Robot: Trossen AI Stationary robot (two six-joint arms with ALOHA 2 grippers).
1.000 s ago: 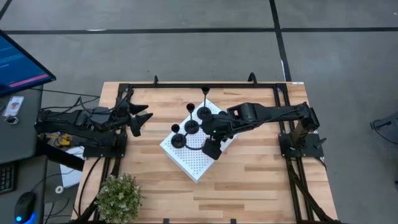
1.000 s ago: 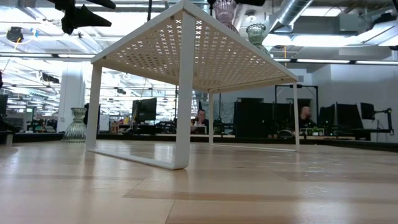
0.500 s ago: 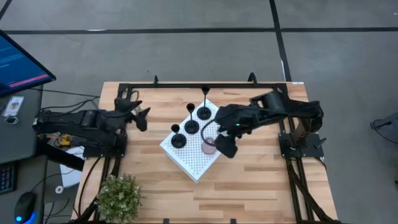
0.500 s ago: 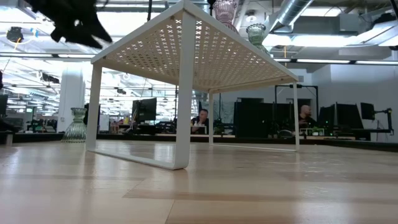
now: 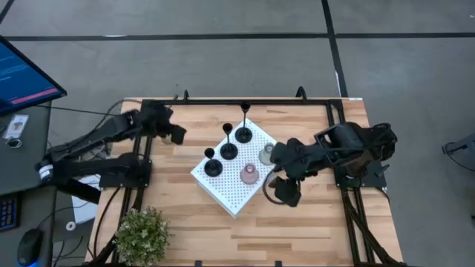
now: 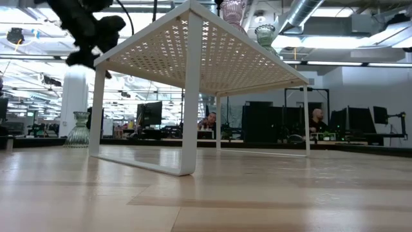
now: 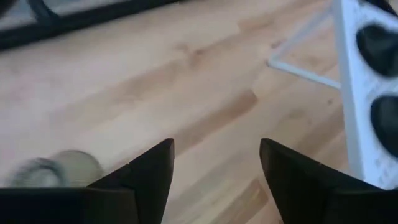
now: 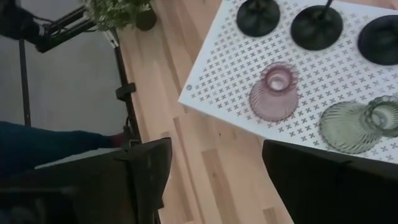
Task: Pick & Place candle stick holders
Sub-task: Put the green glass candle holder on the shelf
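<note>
Pink holder [image 5: 249, 174] now uncovered on board [image 5: 226, 194], right end effector [image 5: 284, 194] withdrawn, spread

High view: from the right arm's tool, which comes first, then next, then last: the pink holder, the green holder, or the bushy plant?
From the right tool:
1. Green holder and pink holder, both on the white board: too close to call.
2. Bushy plant, far off at the table's left front corner.
</note>
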